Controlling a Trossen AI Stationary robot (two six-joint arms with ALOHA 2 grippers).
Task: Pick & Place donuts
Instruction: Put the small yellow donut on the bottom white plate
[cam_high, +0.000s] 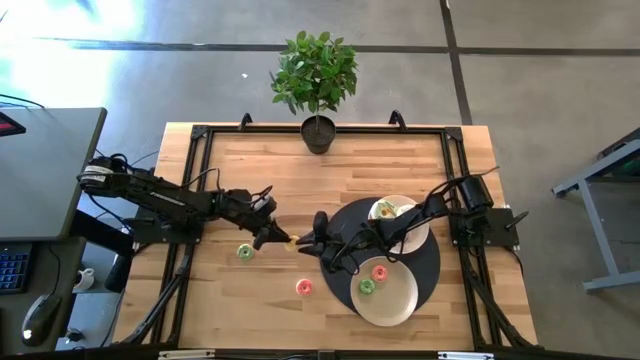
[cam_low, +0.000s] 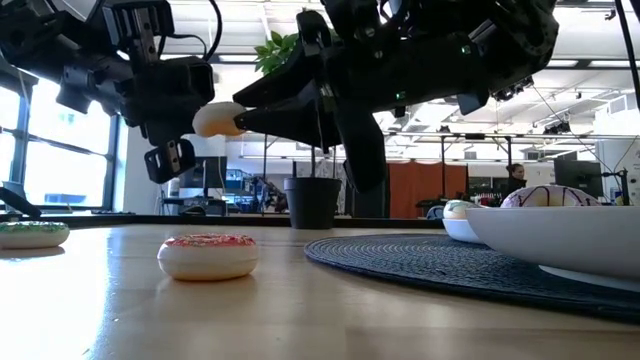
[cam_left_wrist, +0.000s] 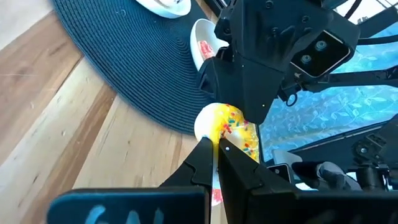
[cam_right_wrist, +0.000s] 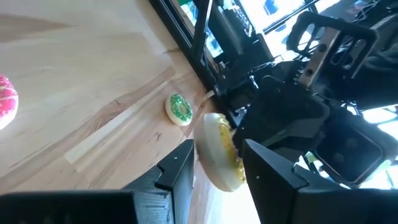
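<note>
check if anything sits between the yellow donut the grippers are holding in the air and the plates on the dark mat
Nothing visible on the table does. The yellow donut hangs between the left gripper and right gripper, just off the dark mat. Only the right arm's own body stretches over the mat toward the plates.

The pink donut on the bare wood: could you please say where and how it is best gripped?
Best come straight down and pinch opposite sides of the pink donut's outer rim: it lies flat, frosting up, with bare table all round it.
</note>
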